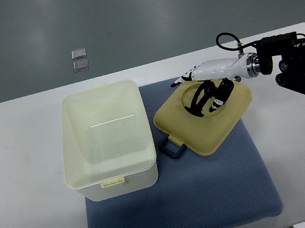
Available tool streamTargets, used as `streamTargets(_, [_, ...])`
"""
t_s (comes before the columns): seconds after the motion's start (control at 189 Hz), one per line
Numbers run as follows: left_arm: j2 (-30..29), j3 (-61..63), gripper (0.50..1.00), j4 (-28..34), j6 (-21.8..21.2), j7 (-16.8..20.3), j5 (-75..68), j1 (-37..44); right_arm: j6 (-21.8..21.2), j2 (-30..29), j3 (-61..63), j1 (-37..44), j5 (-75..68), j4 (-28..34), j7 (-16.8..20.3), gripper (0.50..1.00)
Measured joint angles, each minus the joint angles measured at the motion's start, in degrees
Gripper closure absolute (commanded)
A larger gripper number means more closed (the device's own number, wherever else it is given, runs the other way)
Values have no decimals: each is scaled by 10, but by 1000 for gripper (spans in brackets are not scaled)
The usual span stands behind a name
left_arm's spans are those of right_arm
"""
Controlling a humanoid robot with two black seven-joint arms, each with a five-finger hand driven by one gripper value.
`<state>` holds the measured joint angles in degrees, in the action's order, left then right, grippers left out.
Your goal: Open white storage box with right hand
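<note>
- The white storage box (107, 141) sits at about 9 o'clock from the middle of the picture. Its top is open, and it stands partly on the blue mat (215, 203) and partly on the white table (21, 172).
- The pale yellow lid (203, 118) is off the box. It lies tilted on the mat at 3 o'clock from the box, just beside it.
- A dark handle (172, 147) sticks out from the lid's lower left edge, close to the box wall.
- The right hand (209, 83) comes in from 3 o'clock and hangs over the top part of the lid. Its dark fingers (200, 98) curl down onto the lid. I cannot tell if they pinch it or only touch it.
- There is open mat at 6 o'clock, under the box and the lid. There is bare table at 9 o'clock, left of the box.
- The mat's bottom edge is near the table's front edge.
- The right arm's black parts (304, 66) are cut off by the picture's right edge.
- Two small shiny squares (79, 59) lie on the grey floor at 11 o'clock. They are too small to make out.
</note>
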<state>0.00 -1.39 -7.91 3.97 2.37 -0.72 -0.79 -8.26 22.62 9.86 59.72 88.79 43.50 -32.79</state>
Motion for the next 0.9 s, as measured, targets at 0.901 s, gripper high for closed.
streamTargets(0.901, [0, 0, 500, 0, 0, 0, 0, 0, -68, 4, 120, -9, -451, -10, -7, 574])
